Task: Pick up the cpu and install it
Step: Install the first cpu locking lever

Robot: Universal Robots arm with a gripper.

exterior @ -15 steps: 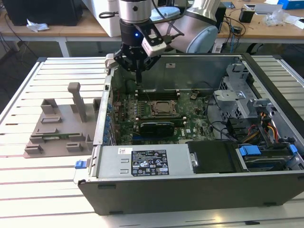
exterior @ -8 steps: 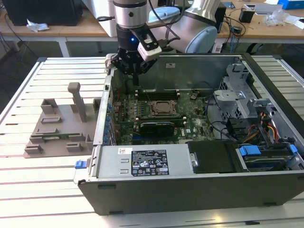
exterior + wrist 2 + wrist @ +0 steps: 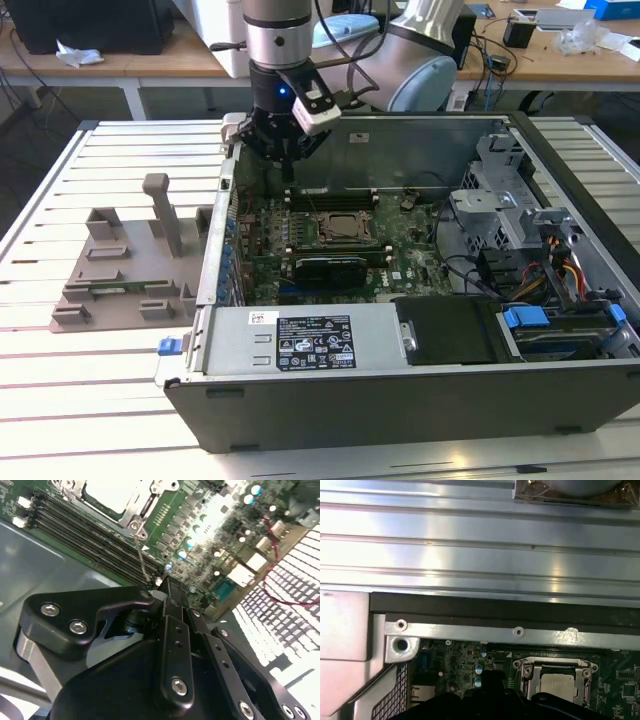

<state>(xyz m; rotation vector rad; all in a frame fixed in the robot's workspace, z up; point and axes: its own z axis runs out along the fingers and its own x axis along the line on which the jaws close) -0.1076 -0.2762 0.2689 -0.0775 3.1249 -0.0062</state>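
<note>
Silver-grey metal marks the cpu (image 3: 561, 683), a small flat square seated in the socket (image 3: 555, 677) on the motherboard (image 3: 330, 245); in the first wrist view it is seen with a dull, evenly reflective top, framed by the socket's steel bracket. In the second wrist view the cpu (image 3: 111, 492) appears as a pale, glossy plate within the same bracket, beside the rows of memory slots (image 3: 95, 540). In the exterior view the socket is found at the centre of the frame, inside the open case (image 3: 400, 300), and the cpu there is too dark to be made out clearly. The gripper (image 3: 285, 165) is held above the board, in the upper middle of the exterior view, up and to the left of the socket, apart from it. Its jaws are together; nothing is seen between them. A grey block (image 3: 130, 265) with upright posts is set on the slatted table (image 3: 60, 380) at the left of the frame, beside the case.
</note>
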